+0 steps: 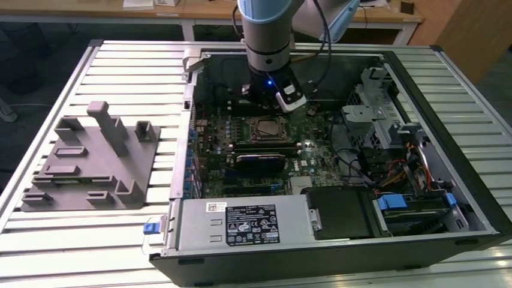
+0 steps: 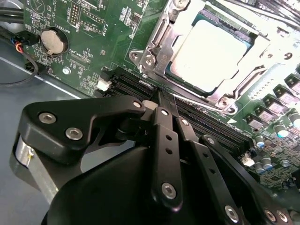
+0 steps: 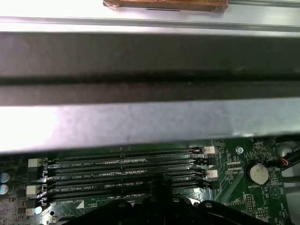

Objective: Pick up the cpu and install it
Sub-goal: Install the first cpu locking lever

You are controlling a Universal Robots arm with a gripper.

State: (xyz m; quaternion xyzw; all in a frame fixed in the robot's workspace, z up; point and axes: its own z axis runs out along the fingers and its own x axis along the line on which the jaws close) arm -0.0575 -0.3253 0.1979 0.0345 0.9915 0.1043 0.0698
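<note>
The cpu (image 2: 213, 54), a pale silvery square, lies flat inside the metal-rimmed socket frame (image 2: 154, 40) on the green motherboard (image 2: 89, 42). In the second wrist view my gripper (image 2: 160, 96) is shut with nothing in it. Its black fingers (image 2: 165, 140) meet at a point over the memory slots (image 2: 136, 84), just beside the socket and apart from the cpu. In the exterior view the gripper (image 1: 260, 101) hangs inside the open computer case, just behind the socket (image 1: 267, 128). The first wrist view shows the memory slots (image 3: 122, 166) and the gripper's black body (image 3: 159, 208).
The computer case (image 1: 448, 66) lies open on a slatted metal table (image 1: 128, 66). A grey plastic tray with upright posts (image 1: 92, 159) stands on the exterior view's left. A power supply (image 1: 240, 225), drive cage (image 1: 376, 114) and cables (image 1: 400, 162) crowd the case. A coin battery (image 2: 54, 40) sits near the slots.
</note>
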